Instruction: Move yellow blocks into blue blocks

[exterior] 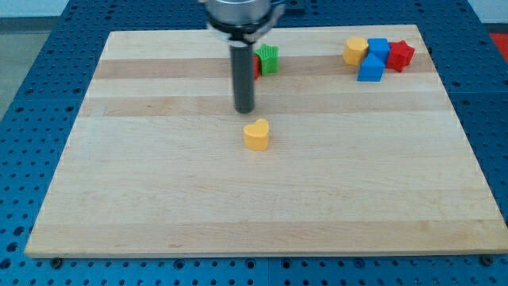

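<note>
A yellow heart-shaped block (256, 134) lies near the board's middle. My tip (244, 110) stands just above and slightly left of it, a small gap apart. At the view's top right, a yellow round block (355, 51) touches a blue cube (378, 48). A second blue block (370, 69), house-like in shape, sits just below them.
A red star-shaped block (401, 55) sits right of the blue cube. A green block (269, 59) and a red block (256, 65), partly hidden by the rod, lie near the top middle. The wooden board (159, 199) rests on a blue pegboard table.
</note>
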`<state>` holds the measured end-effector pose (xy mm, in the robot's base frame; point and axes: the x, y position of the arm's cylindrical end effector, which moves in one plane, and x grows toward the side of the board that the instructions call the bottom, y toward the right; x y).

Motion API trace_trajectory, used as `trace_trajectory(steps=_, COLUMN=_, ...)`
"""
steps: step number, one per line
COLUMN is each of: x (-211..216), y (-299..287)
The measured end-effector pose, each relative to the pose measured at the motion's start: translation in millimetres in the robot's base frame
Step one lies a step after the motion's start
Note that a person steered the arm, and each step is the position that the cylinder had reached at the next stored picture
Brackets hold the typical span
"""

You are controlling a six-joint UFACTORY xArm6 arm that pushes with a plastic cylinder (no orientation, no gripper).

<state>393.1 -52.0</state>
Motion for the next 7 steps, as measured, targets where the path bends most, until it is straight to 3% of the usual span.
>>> trace_trajectory(steps=1, x=19.0, y=-46.9)
trace_trajectory(steps=2, x=90.8, y=-59.9)
trace_trajectory(steps=3, x=115.5, y=-19.9)
trace_trajectory(steps=6, x=89.3, y=28.0)
trace_trajectory(steps=7, x=36.4, y=72.1)
